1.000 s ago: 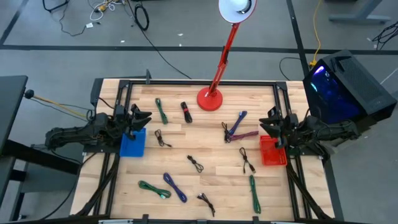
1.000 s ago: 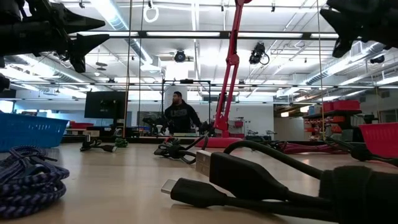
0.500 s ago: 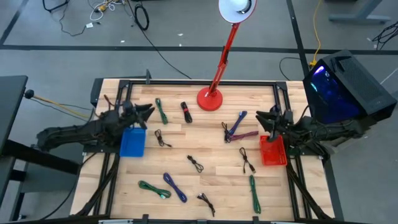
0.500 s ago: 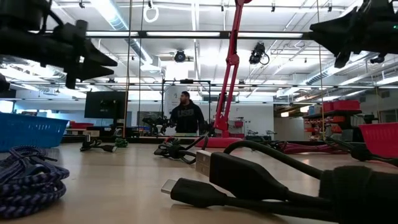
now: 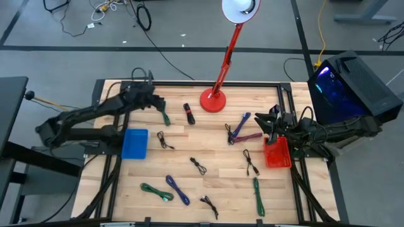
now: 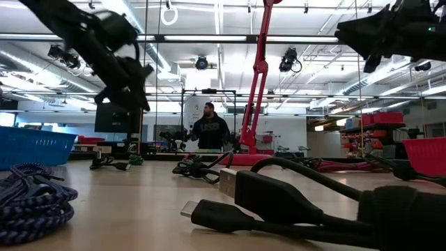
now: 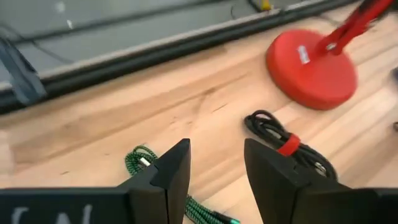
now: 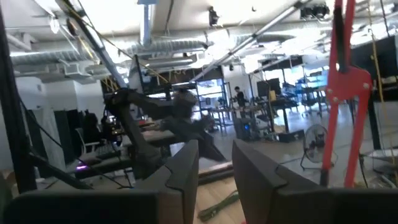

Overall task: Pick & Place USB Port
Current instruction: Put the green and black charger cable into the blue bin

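From above, the left gripper [image 5: 156, 101] hangs empty, fingers parted, just beside the green cable [image 5: 165, 113] near the table's [image 5: 208, 151] far edge. The right gripper [image 5: 262, 120], empty and parted, hovers by the red bin [image 5: 276, 153].

At the left wrist, the green cable [image 7: 140, 163] lies partly hidden behind the fingers [image 7: 173, 168]; the black cable [image 7: 283, 140] is blurred.

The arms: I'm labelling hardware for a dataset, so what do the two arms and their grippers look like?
Both arms are dark, near black, built of slim jointed links. The left gripper has two flat, angular dark fingers with squared tips; pale lettering shows on the body below them. The right gripper has matching dark wedge-shaped fingers.
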